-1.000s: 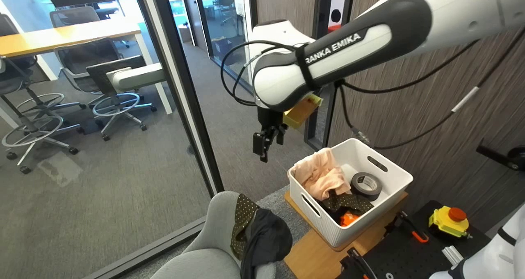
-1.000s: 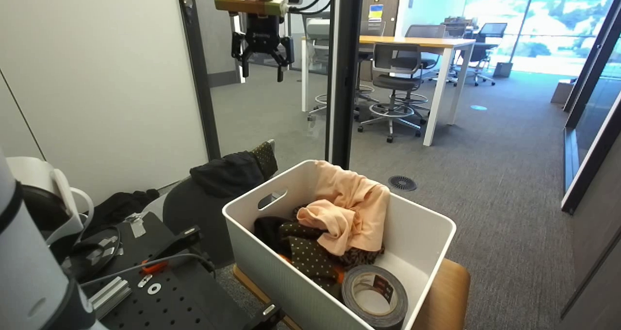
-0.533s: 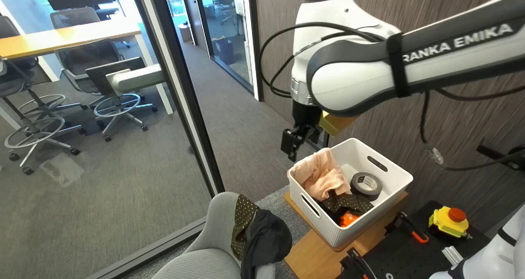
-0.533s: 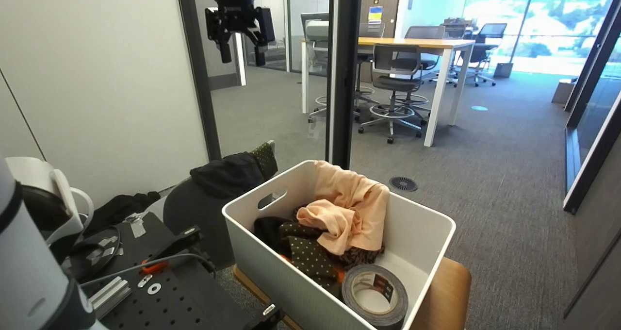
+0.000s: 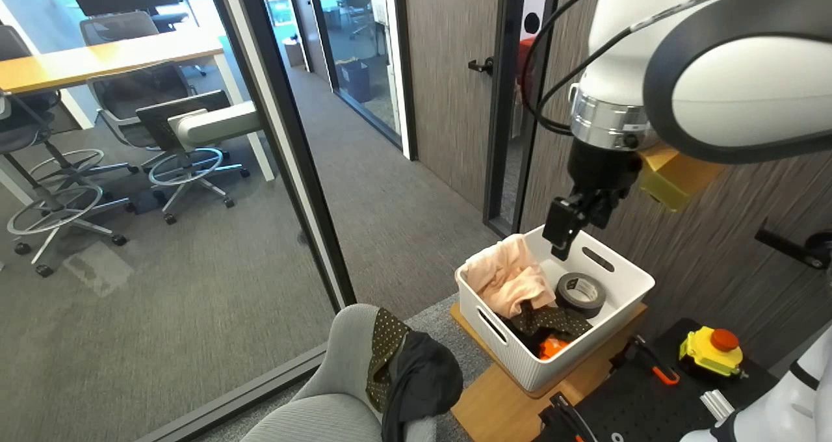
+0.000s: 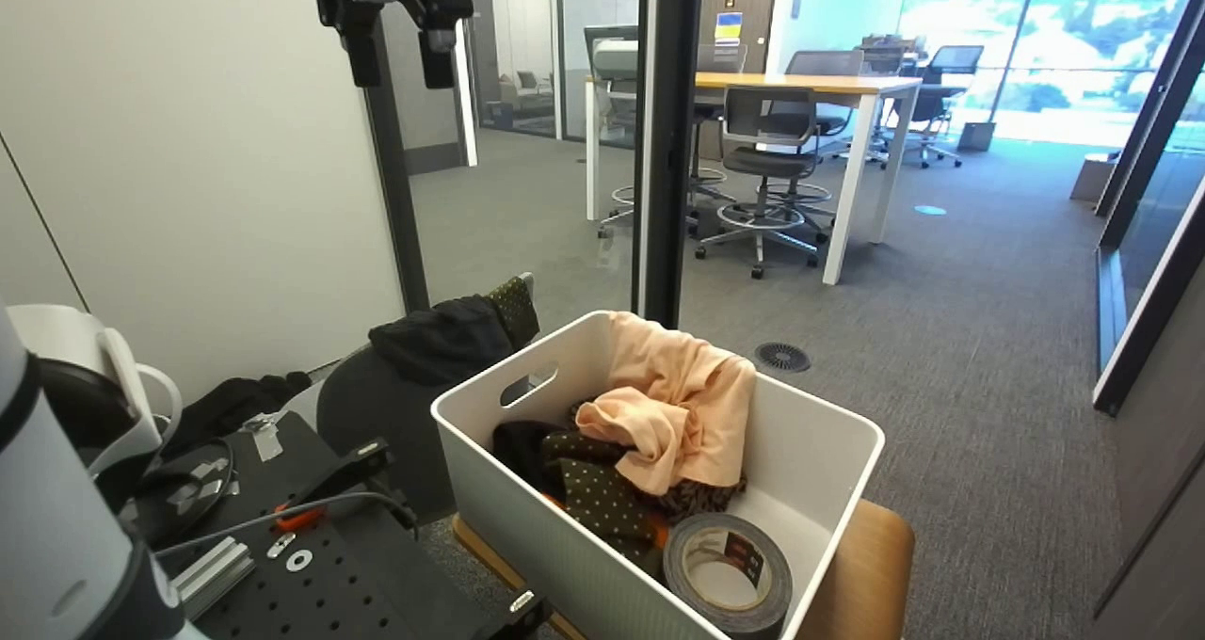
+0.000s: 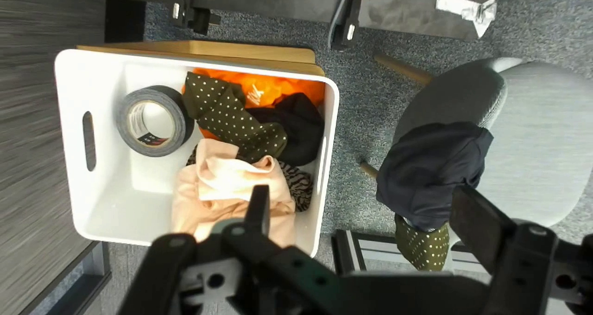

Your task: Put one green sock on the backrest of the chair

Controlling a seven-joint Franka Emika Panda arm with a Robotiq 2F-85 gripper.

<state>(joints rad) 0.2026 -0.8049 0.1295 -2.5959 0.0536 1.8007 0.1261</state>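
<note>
Apparently, the light grey chair (image 5: 318,419) has already been given what the task asks for. Near it, but apart, the white bin (image 5: 520,363) is stocked with mixed cloths. On the chair's backrest (image 5: 350,357) a large dark cloth (image 5: 426,370) is hung, and just beside it, its edge seemingly overlapped, one dotted green sock (image 5: 382,357) is laid over the rim and down the inner face. A second green sock (image 7: 234,120) is seen lying in the bin; should that one be meant instead, all the picking and draping would be left to do, and which is meant cannot be told.

The arm (image 5: 747,97) is held high, well clear of bin and chair, with the wrist (image 5: 608,127) turned downward. The claw (image 6: 399,68) is spread wide, and nothing is gripped in it. In the wrist view its fingers (image 7: 258,208) are set far apart, one in front of the peach cloth (image 7: 222,180), the other in front of the chair.
</note>
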